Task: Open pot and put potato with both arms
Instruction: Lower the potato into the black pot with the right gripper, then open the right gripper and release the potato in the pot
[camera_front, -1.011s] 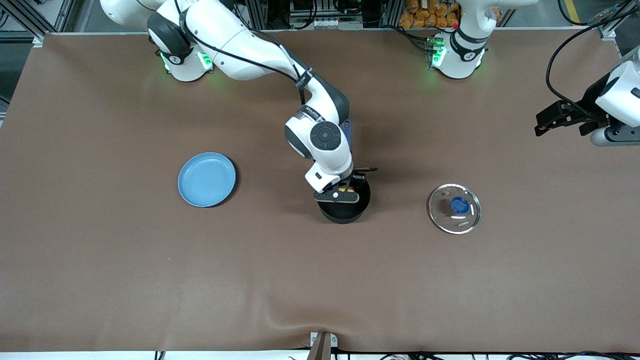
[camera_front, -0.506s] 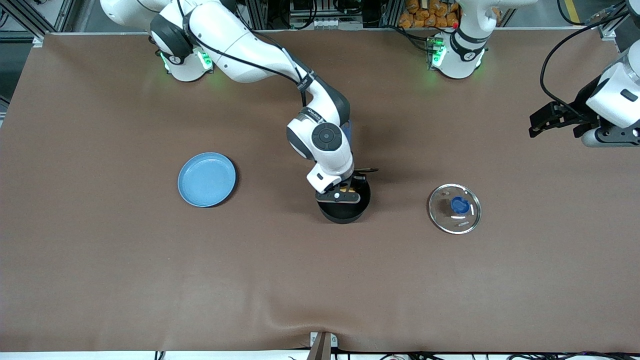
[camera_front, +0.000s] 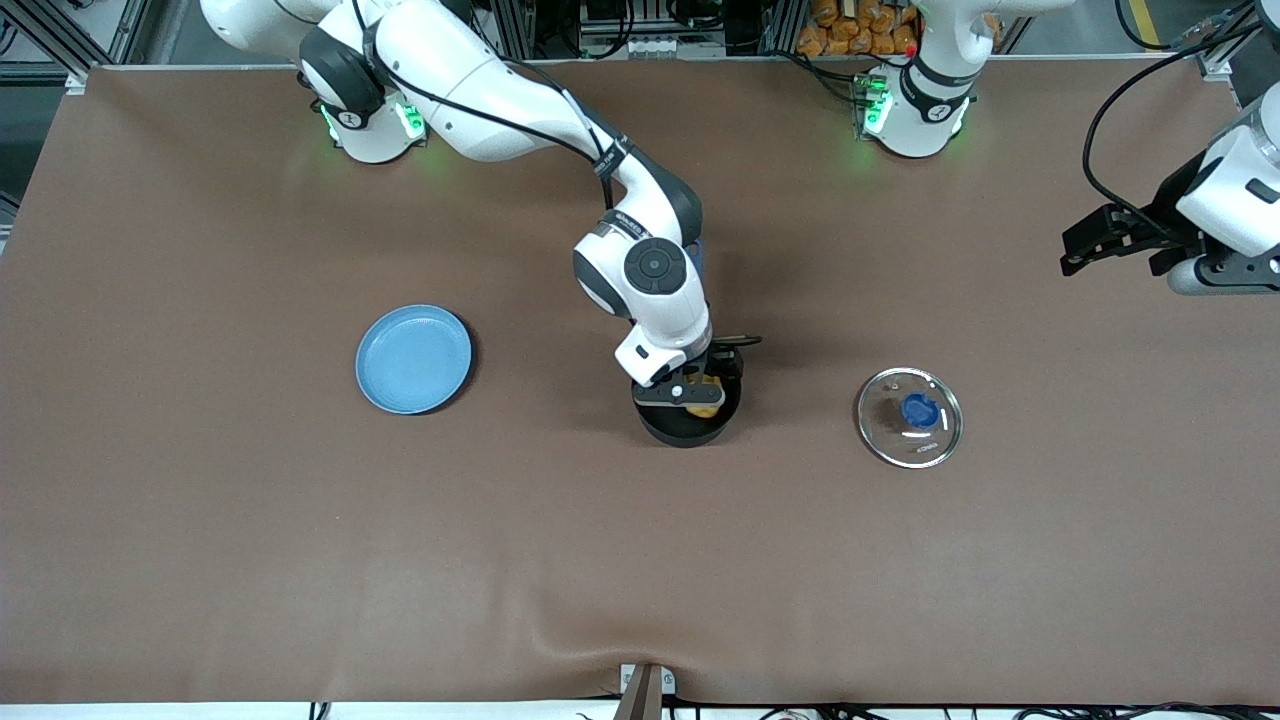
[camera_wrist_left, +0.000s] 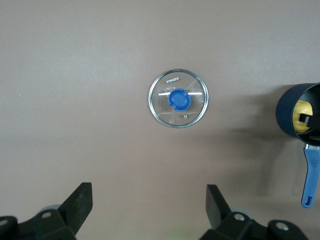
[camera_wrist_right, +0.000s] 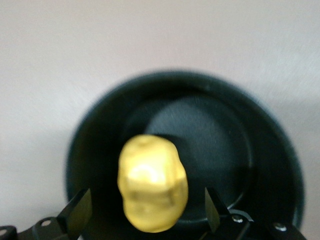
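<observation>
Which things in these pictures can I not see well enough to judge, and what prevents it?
1. Front view: the right arm's wrist covers most of the pot handle, and the open right pincer over the pot covers part of the potato.
2. Right wrist view: blur leaves it unclear whether the potato rests on the pot's bottom.
3. Left wrist view: the picture's edge cuts off the pot and the body of the waiting, open left pincer.

Even, bright overhead light; soft shadows lie under the arms on the bench. The right wrist view is blurred, the potato glaring.
</observation>
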